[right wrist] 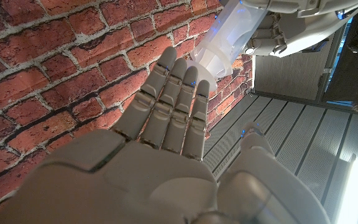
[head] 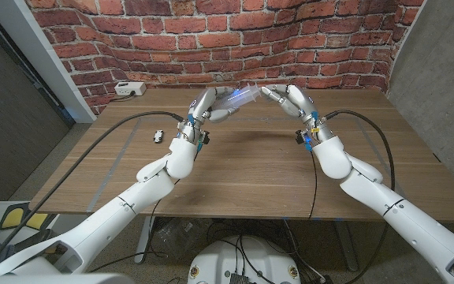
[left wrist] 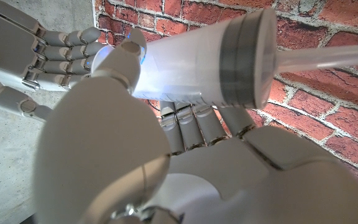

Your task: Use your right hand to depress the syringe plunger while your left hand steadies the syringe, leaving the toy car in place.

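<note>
Above the far middle of the tabletop [head: 251, 170], the left hand [head: 208, 106] grasps the syringe [head: 243, 97]; the right hand [head: 290, 101], released with fingers straight, meets its plunger end. An off-axis push could twist the barrel loose. The left wrist view shows the dark plunger seal [left wrist: 241, 59]. Toy car [head: 158, 136] sits far left.
</note>
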`<state>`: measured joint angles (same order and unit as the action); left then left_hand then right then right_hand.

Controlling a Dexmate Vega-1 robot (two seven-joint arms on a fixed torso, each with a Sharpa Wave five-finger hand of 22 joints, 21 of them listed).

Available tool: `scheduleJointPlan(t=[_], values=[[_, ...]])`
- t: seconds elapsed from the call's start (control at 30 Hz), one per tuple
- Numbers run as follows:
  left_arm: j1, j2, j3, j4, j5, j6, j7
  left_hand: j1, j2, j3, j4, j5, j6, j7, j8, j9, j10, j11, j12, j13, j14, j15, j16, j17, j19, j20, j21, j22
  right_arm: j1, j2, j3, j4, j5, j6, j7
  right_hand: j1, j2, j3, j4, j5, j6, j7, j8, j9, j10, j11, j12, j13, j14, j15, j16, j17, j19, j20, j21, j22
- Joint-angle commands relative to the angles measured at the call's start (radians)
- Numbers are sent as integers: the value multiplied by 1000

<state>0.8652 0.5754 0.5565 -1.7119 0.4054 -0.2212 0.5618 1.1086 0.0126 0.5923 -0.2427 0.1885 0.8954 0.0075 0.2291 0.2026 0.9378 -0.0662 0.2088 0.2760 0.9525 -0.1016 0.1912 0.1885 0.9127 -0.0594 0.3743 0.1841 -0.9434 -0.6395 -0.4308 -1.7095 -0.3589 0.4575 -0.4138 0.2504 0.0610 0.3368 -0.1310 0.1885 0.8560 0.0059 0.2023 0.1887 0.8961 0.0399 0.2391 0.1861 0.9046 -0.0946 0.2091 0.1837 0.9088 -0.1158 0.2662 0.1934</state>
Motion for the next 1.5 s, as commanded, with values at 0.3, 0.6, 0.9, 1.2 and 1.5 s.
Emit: scheduleJointPlan(t=[0.3, 0.6, 0.9, 1.2, 1.5], values=[[-15, -1, 6, 16, 0, -17, -9, 42, 97, 101, 96, 4, 71, 3, 6, 5, 55, -51, 3, 5, 49, -60, 8, 2, 5, -8, 7, 2, 6, 1, -4, 0, 0, -3, 5, 6, 11, 7, 3, -1, 6, -1, 0, 2, 5, -5, -7, 2, 8, 3, -8, 3, 5, 5, -4, 2], [-6, 2, 2, 11, 0, -14, -7, 40, 96, 102, 96, 4, 70, 3, 5, 5, 57, -48, 3, 5, 51, -60, 8, 2, 5, -8, 9, 2, -3, 3, 0, -8, -4, -12, -5, 6, 11, 7, 3, -1, 6, 1, -1, 2, 3, -10, -11, 2, 7, 2, -9, 3, 5, 5, -5, 2], [0, 4, -1, 6, 1, -14, -3, 39, 96, 104, 96, 4, 72, 2, 5, 5, 57, -49, 3, 6, 49, -60, 7, 2, 4, -8, 10, 2, -11, 2, 3, -15, -1, -17, -8, 7, 15, 10, 4, -1, 4, 0, -2, 2, 3, -7, -12, 2, 5, 5, -10, 3, 3, 5, -7, 2], [8, 8, -4, -2, -1, -10, -3, 38, 96, 105, 96, 4, 74, 4, 5, 5, 58, -49, 3, 7, 48, -62, 7, 2, 3, -6, 10, 2, -15, 3, 5, -16, 1, -18, -13, 11, 21, 14, 4, -1, 3, -1, -3, 2, -1, -9, -16, 2, 4, 4, -11, 3, 1, 6, -9, 3], [16, 12, -9, -9, 0, -9, 1, 38, 96, 106, 96, 4, 76, 4, 5, 5, 58, -47, 2, 7, 48, -59, 7, 2, 1, -6, 11, 2, -25, 5, 14, -25, -9, -25, -32, 13, 16, 14, 0, -3, -12, 1, -9, 2, -14, -7, -24, 3, -11, 11, -18, 3, -7, 8, -14, 3]])
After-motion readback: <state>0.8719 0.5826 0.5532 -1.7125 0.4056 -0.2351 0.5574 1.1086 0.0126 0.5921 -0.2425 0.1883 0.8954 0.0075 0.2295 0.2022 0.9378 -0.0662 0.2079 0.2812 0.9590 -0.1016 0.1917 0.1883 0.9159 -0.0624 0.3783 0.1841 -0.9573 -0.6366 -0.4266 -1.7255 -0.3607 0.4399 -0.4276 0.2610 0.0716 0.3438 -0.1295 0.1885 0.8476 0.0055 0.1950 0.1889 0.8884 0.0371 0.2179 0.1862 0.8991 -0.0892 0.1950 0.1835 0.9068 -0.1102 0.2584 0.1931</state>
